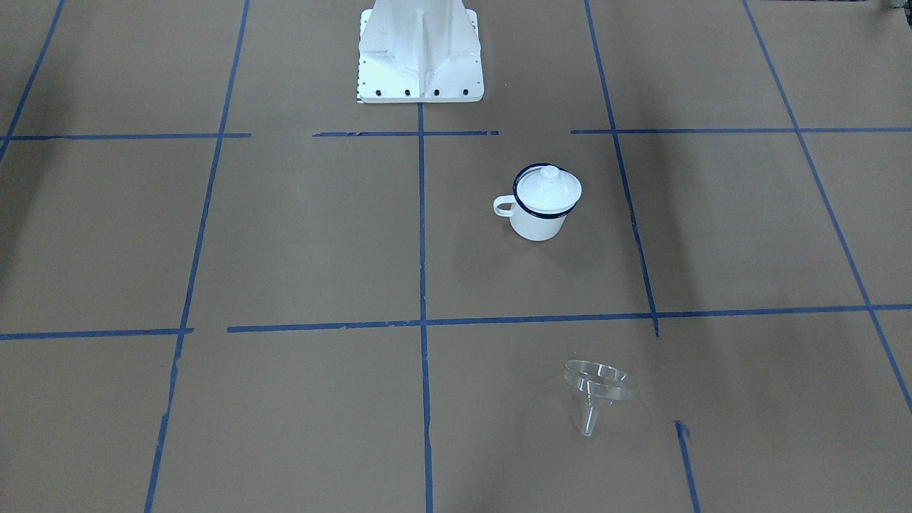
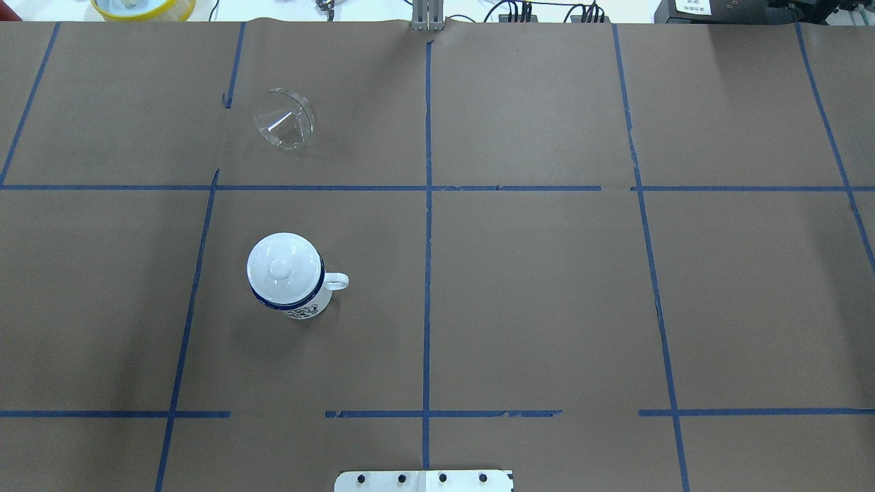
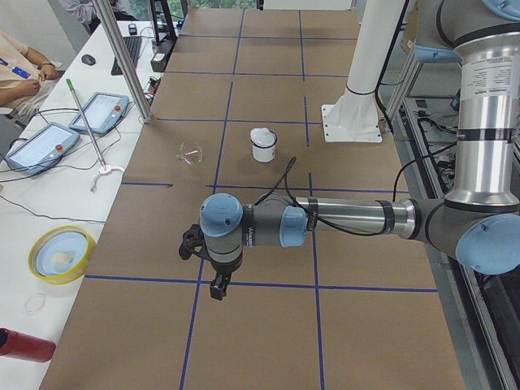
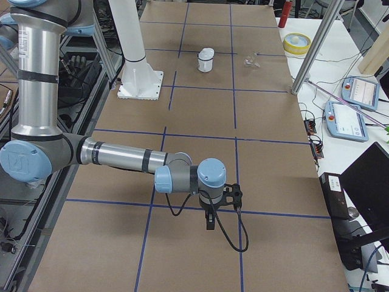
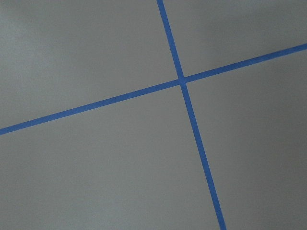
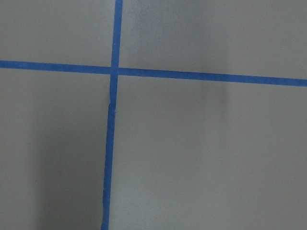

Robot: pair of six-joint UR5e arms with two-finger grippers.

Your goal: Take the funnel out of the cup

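The clear funnel (image 1: 597, 388) lies on its side on the brown table, apart from the cup; it also shows in the overhead view (image 2: 284, 119). The white cup (image 1: 538, 222) with a dark blue rim stands upright (image 2: 304, 307), with a white knobbed lid (image 2: 284, 266) on top. My left gripper (image 3: 218, 286) hangs above the table far from both, seen only in the left side view. My right gripper (image 4: 210, 220) hangs at the other end, seen clearly only in the right side view. I cannot tell whether either is open or shut. Both wrist views show only paper and blue tape.
The robot's white base (image 1: 420, 57) stands behind the cup. Beyond the table's far edge are a yellow bowl (image 3: 61, 253), a red bottle (image 3: 24, 345), teach pendants (image 3: 41, 146) and a metal post (image 3: 122, 61). Blue tape lines grid the table.
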